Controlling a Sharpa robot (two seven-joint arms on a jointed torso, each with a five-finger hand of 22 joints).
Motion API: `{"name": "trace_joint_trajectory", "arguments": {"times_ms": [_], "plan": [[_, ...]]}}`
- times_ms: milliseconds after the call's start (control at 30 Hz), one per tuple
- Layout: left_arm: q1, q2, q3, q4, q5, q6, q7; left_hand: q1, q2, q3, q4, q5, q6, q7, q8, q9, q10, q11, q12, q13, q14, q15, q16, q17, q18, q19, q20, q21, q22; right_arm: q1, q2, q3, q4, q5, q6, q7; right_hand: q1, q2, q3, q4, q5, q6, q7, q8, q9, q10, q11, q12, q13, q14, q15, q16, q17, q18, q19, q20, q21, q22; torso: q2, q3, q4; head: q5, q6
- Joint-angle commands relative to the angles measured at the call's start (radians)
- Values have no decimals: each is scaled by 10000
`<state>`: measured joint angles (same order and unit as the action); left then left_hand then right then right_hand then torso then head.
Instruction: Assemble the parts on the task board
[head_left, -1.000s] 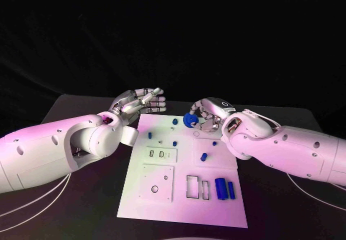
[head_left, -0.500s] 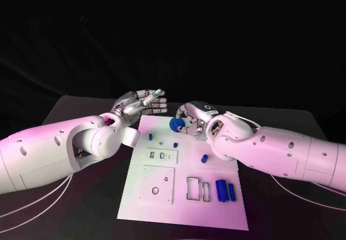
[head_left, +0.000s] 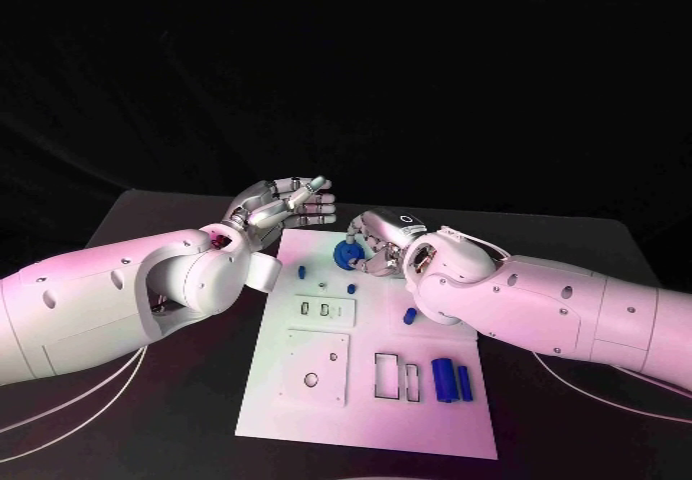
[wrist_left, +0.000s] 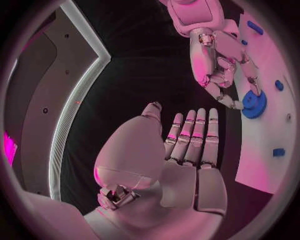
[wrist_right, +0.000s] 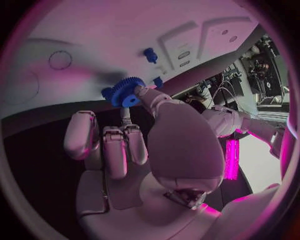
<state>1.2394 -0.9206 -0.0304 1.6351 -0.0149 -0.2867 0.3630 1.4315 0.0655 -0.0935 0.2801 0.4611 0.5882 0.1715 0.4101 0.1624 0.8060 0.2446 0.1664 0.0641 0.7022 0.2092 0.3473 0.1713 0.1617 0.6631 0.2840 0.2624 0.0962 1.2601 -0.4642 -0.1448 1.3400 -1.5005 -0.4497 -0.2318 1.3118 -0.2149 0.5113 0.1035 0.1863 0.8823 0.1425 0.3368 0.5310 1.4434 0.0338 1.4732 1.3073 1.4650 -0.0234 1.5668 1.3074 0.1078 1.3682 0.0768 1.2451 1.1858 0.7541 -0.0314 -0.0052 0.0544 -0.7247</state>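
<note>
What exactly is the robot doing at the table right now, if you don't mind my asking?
It is assembling small blue parts on the white task board. The right hand pinches a blue gear in its fingers over the board's far end. The left hand hovers open beside the board's far left corner, holding nothing. Two blue cylinders lie near the board's near right corner, and smaller blue pieces sit farther up.

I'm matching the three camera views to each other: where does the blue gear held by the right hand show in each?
Head view: the gear sits at the board's far end, held in the right hand.
Left wrist view: the gear is at the right hand's fingertips, over the board's edge.
Right wrist view: the gear is pinched at the fingertips, above the board.
Shared landmark: the white board.
</note>
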Motion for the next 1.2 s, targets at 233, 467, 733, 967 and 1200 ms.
{"name": "trace_joint_trajectory", "arguments": {"times_ms": [233,467,733,967,1200], "plan": [[10,30,9,7,-38,50,145,-26,42,48,-6,-45,-82,1042,25,9,-63,-20,35,9,-87,-8,68,15,-151,12,-30,-48,-8,-81,142,-25,-104,-156,342,-75,-50,47,63,13,35,131,-240,-3,-4,26,54,-17,1060,1058,-52,40,2634,-152,29,-1,2,9,-2,6,-11,59,-52],[10,40,9,13,-38,57,142,-26,42,48,-6,-45,-82,1042,25,9,-63,-20,35,9,-87,-8,68,15,-151,12,-30,-48,-8,-97,253,-40,-247,-254,362,-202,-63,37,75,14,32,113,-233,-16,-12,12,60,-28,1043,1058,-47,40,2634,-149,21,2,-12,-4,-1,4,1,38,-47],[10,36,9,9,-38,64,131,-8,40,59,-15,-49,-96,1043,48,11,-64,-20,45,9,-102,-8,81,15,-153,11,-31,-49,-12,-100,346,-43,-387,-364,236,-315,-65,39,93,12,34,101,-228,-26,-18,-1,63,-38,1029,1058,-44,40,2634,-148,18,5,-18,-8,0,3,3,26,-49],[11,39,9,14,-38,71,136,-8,40,59,-15,-49,-96,1043,48,11,-64,-20,45,9,-102,-8,81,15,-153,11,-31,-49,-12,-117,456,-43,-442,-391,72,-362,-85,-3,183,-13,34,0,-186,-104,-65,-29,98,-60,1002,1058,-17,40,2634,-141,-1,25,-53,-31,-1,0,-1,54,-52],[11,40,9,12,-38,73,133,-8,40,59,-15,-49,-96,1043,48,11,-64,-20,45,9,-102,-8,81,15,-153,11,-31,-49,-12,-147,538,-43,-478,-416,94,-346,-101,-21,204,-16,21,-27,-172,-128,-81,-69,110,-92,955,1058,-6,40,2634,-136,-15,34,-76,-51,-4,-3,19,27,-54]]}}
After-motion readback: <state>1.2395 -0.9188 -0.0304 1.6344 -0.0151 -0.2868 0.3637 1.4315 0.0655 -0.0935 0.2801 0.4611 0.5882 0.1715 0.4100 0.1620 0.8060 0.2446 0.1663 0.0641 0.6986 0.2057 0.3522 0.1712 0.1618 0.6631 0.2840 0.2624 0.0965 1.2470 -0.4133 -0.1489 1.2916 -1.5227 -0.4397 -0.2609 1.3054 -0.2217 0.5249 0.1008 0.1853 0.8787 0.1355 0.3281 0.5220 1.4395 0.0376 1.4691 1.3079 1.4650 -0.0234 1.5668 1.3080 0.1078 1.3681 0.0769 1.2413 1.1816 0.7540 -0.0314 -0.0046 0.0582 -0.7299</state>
